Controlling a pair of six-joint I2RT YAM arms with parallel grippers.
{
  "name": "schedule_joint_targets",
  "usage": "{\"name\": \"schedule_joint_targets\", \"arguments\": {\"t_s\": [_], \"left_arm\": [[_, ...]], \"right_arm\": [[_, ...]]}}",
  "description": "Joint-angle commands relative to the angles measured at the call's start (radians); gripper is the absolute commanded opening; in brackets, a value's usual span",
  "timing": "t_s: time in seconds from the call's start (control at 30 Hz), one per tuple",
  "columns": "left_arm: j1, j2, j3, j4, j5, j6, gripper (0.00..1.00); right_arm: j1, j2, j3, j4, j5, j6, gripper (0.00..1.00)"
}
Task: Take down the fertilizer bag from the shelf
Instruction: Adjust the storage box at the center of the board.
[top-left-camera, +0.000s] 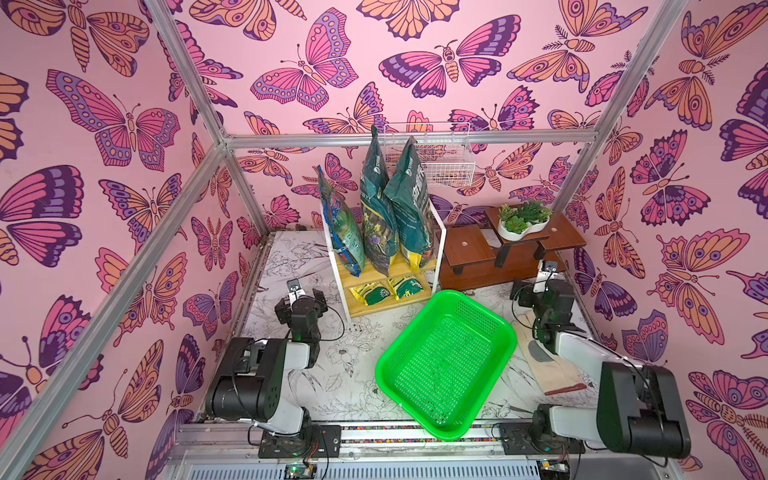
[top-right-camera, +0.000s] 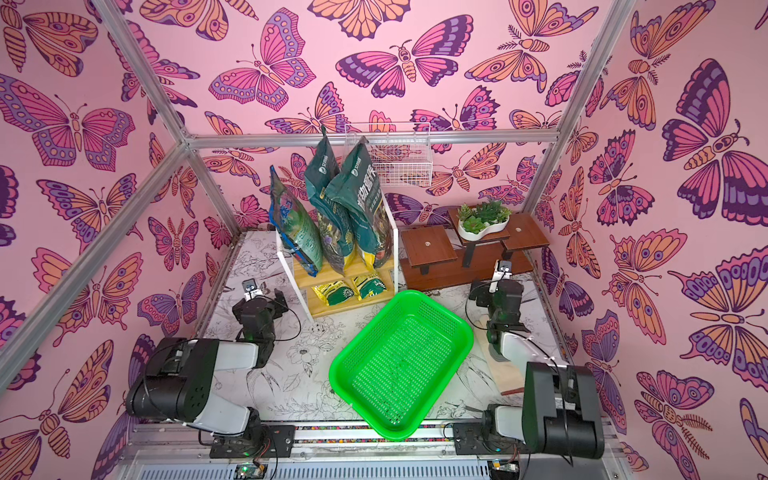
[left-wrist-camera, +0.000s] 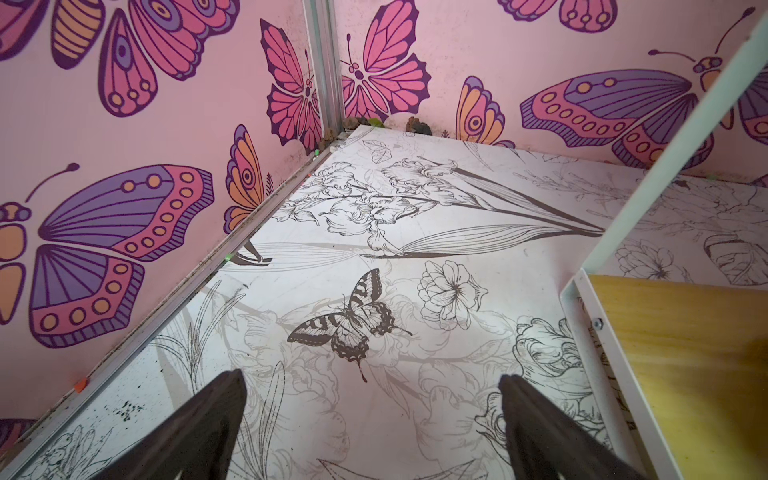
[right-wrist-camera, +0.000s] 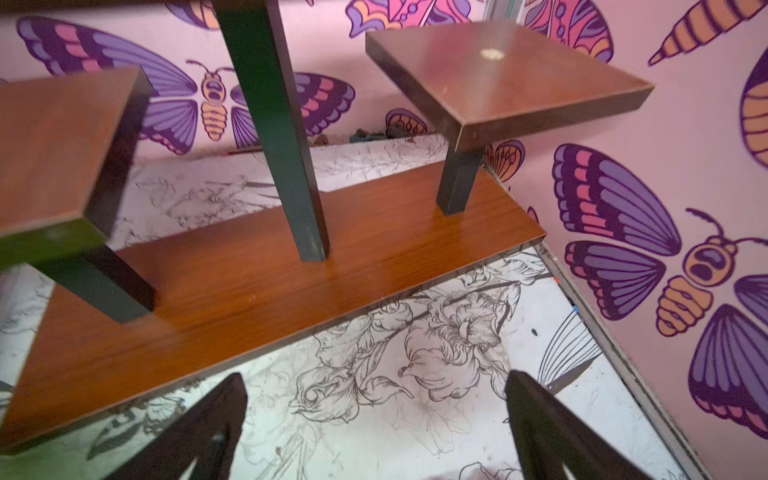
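Back centre of the table (top-left-camera: 353, 374): shelf (top-left-camera: 386, 306), stepped stand (top-left-camera: 465, 247) just right of it.
Three tall bags (top-left-camera: 376, 216) stand side by side on the upper tier, two small packets (top-left-camera: 372, 293) lie on the lower tier before them; wire basket (top-left-camera: 432, 162) on the back wall behind; planter (top-left-camera: 521, 222) on the stand's top step; plastic basket (top-left-camera: 449, 432) on the table before the shelf, glove (top-left-camera: 552, 370) right of it; left gripper (left-wrist-camera: 374, 376) left of shelf, right gripper (right-wrist-camera: 376, 376) before the stand.

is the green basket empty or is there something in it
Empty: in a top view the green basket shows only its bare perforated floor. The three tall bags stand on the shelf.
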Motion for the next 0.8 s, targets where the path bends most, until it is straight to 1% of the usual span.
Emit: {"name": "schedule_joint_targets", "arguments": {"t_s": [0.0,0.03,0.13,0.23,0.3,0.37,0.4,0.47,0.5,0.53,0.6,0.67,0.77], "left_arm": [[-0.019,-0.122,0.030,-0.161,-0.082,0.017,1.00],[-0.018,-0.163,0.057,-0.258,-0.102,0.016,1.00],[-0.019,-0.303,0.131,-0.480,-0.180,0.008,1.00],[-0.018,-0.413,0.199,-0.684,-0.226,-0.057,1.00],[-0.019,-0.500,0.238,-0.818,-0.206,-0.118,1.00],[-0.018,-0.577,0.265,-0.933,-0.150,-0.173,1.00],[-0.019,-0.615,0.273,-0.972,-0.111,-0.188,1.00],[-0.019,-0.675,0.274,-1.023,-0.054,-0.203,1.00],[-0.020,-0.698,0.275,-1.052,-0.041,-0.220,1.00],[-0.020,-0.715,0.279,-1.084,-0.032,-0.231,1.00],[-0.020,-0.739,0.282,-1.136,-0.025,-0.245,1.00],[-0.019,-0.755,0.258,-1.151,-0.016,-0.250,1.00],[-0.020,-0.748,0.234,-1.134,-0.021,-0.280,1.00]], "right_arm": [[-0.004,-0.043,0.084,-0.328,0.046,0.195,1.00],[-0.005,-0.048,0.115,-0.397,0.026,0.221,1.00],[-0.004,-0.054,0.209,-0.573,-0.046,0.322,0.99],[-0.005,-0.063,0.300,-0.735,-0.095,0.392,0.99],[-0.007,-0.079,0.330,-0.778,-0.196,0.369,0.99],[-0.005,-0.092,0.357,-0.822,-0.312,0.337,0.99],[-0.005,-0.097,0.371,-0.859,-0.375,0.337,0.95],[-0.001,-0.102,0.375,-0.905,-0.453,0.344,0.85],[0.003,-0.107,0.367,-0.922,-0.496,0.348,0.79],[0.012,-0.116,0.356,-0.937,-0.522,0.346,0.76],[0.050,-0.137,0.338,-0.977,-0.533,0.324,0.73],[0.117,-0.152,0.326,-1.011,-0.515,0.285,0.72],[0.240,-0.153,0.331,-1.060,-0.417,0.226,0.70]]}}
